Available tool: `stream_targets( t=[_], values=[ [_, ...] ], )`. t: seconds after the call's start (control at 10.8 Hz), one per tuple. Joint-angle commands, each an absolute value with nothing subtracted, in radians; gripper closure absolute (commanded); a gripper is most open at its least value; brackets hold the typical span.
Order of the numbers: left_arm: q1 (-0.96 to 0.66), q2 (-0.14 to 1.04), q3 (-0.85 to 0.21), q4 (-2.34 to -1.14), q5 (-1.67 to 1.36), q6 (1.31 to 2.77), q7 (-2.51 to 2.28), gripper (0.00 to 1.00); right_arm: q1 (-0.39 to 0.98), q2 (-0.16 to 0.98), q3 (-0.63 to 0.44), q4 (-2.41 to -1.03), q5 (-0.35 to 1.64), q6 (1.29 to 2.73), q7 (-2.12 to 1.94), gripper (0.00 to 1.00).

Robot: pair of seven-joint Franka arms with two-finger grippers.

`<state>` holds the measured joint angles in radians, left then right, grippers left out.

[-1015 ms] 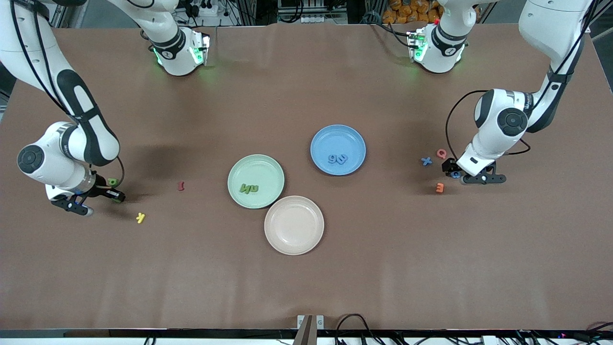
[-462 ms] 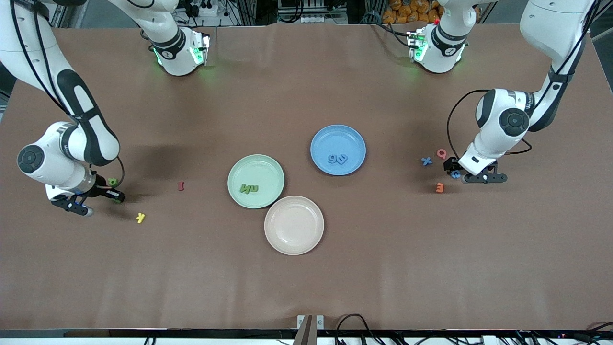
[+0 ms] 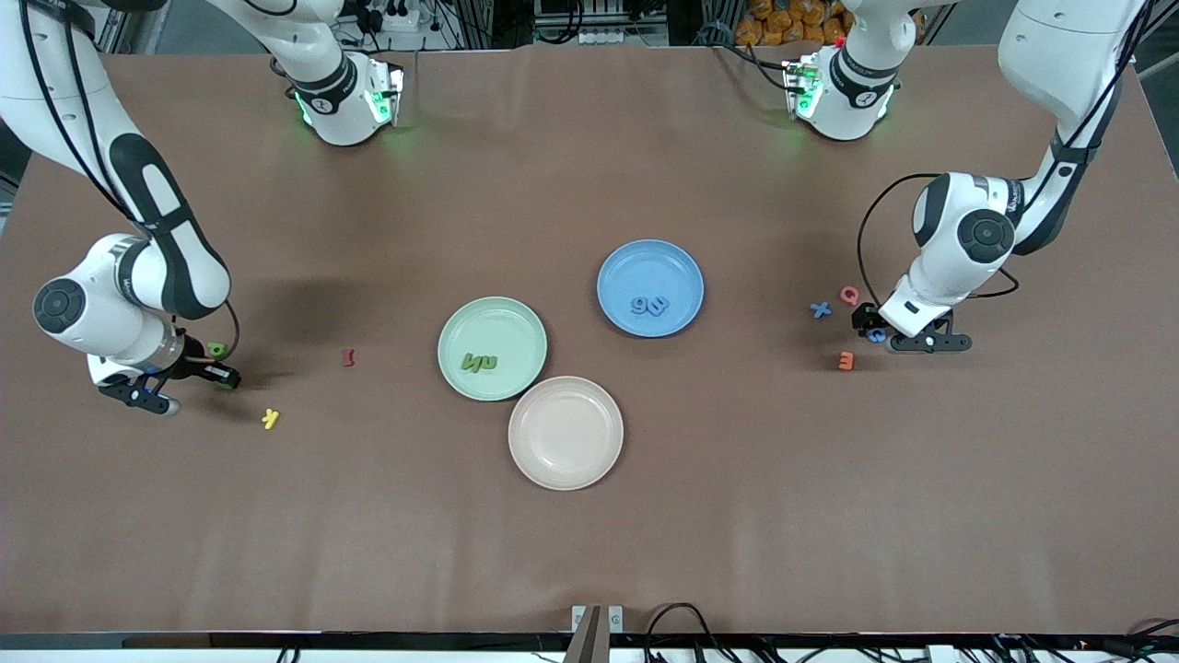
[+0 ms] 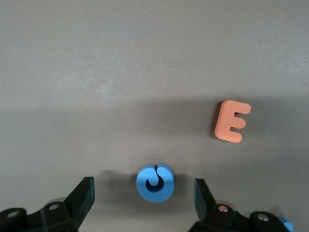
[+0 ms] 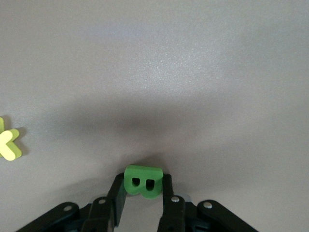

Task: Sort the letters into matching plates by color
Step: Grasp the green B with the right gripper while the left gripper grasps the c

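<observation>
letters we can read: green b (image 5: pixel 143 182) clenched in the right gripper (image 5: pixel 143 193), low at the right arm's end of the table (image 3: pixel 589 552). left gripper (image 4: pixel 145 203) released, fingers wide round a blue curled letter (image 4: pixel 155 182), not touching; orange e (image 4: pixel 231 121) nearby. green plate (image 3: pixel 465 322) & blue plate (image 3: pixel 626 262) hold letters, mid-table.

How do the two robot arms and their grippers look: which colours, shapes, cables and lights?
Both arms have glossy white rounded shells with black bands at the joints and round dark caps on the wrist housings. A thin black cable loops beside each wrist. Green lights glow on both bases. The left gripper and the right gripper are black, with angular two-finger jaws and small silver screws in the wrist views.
</observation>
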<state>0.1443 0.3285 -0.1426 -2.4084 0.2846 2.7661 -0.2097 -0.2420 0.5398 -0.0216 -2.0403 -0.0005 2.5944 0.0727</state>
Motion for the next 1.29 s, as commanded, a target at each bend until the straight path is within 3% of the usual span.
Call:
stream_targets(
  t=[0.0,0.37,0.83,1.2],
  values=[
    [0.152,0.347,-0.144,-2.414,0.255,2.815,-0.161,0.12,-0.249,0.526,-0.009,-2.048,-0.008,2.599,0.010,0.75],
    [0.183,0.348,-0.144,-2.414,0.253,2.824,-0.118,0.28,-0.250,0.523,-0.009,-2.040,-0.009,2.599,-0.156,0.76],
    [0.183,0.357,-0.146,-2.408,0.253,2.829,-0.120,0.32,-0.245,0.515,0.002,-2.029,-0.009,2.597,-0.245,0.79],
    [0.183,0.364,-0.146,-2.405,0.253,2.830,-0.118,0.51,-0.229,0.485,0.021,-2.025,-0.009,2.550,-0.241,0.79]
  ],
)
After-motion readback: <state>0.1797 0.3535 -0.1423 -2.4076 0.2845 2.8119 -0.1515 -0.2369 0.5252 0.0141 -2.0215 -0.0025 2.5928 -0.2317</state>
